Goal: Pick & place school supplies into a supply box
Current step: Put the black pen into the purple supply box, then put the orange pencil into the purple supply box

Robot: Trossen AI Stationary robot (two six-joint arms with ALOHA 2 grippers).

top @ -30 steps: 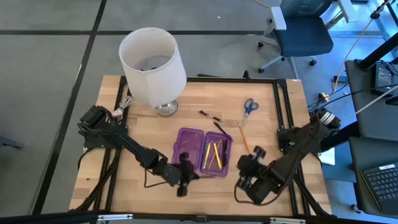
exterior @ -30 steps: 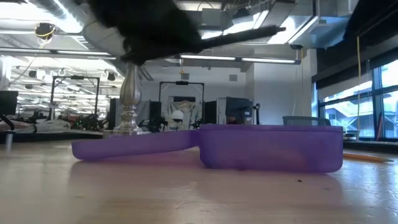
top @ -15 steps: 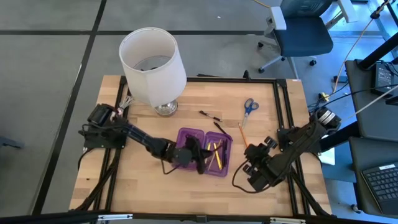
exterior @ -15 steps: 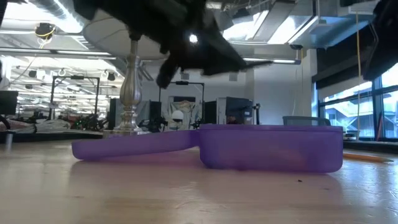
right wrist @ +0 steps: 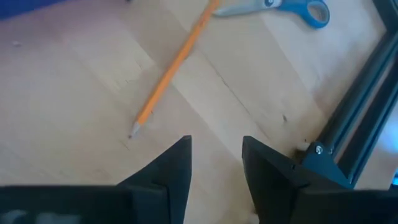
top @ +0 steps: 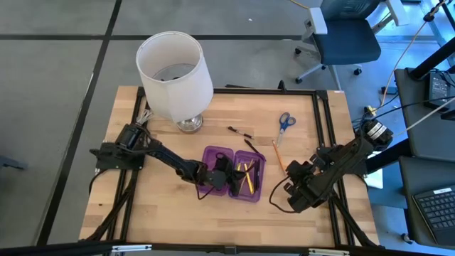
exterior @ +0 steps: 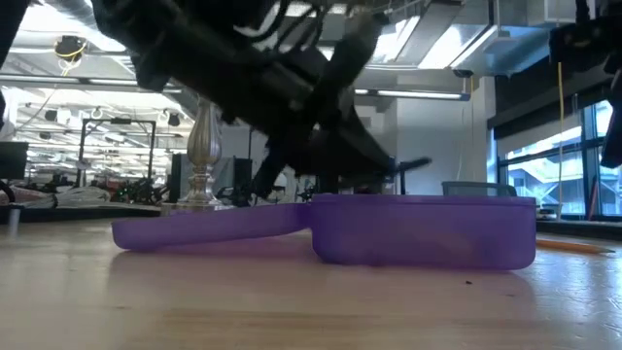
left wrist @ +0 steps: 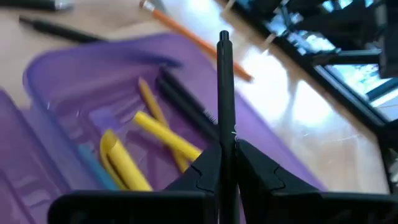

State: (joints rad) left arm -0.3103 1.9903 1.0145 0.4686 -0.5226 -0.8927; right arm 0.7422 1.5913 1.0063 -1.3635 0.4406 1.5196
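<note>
The purple supply box [top: 211, 155] lies open on the table, two halves side by side. Its right half [left wrist: 74, 81] contains yellow pens [left wrist: 163, 134] and a black pen [left wrist: 186, 107]. My left gripper [top: 229, 173] hovers over that half, shut on a black pen [left wrist: 224, 87]. On the table to the right of the box lie an orange pencil [top: 278, 157] and blue-handled scissors [top: 286, 121], and on its far side two black pens [top: 240, 132]. My right gripper [top: 293, 175] is open above the wood beside the pencil [right wrist: 174, 68], touching nothing. My left gripper pinches the black pen between its two fingers [left wrist: 208, 165], with the pen lying along the fingers and its long free end [left wrist: 224, 43] sticking out ahead. The pen is lifted clear, roughly level above the box's right half [exterior: 418, 228], its tip [exterior: 416, 162] pointing toward the table's right.
A white lampshade on a metal foot [top: 175, 71] stands at the table's far left. Black frame rails [top: 323, 124] run along the table's right side, near my right arm. Bare wood [top: 149, 206] lies between the box and the near edge.
My left gripper, still shut on the black pen, has moved from the box's near edge toward the far right, over the box's right half, and has come down closer to it. My right gripper has shifted slightly toward the far edge, staying open.
</note>
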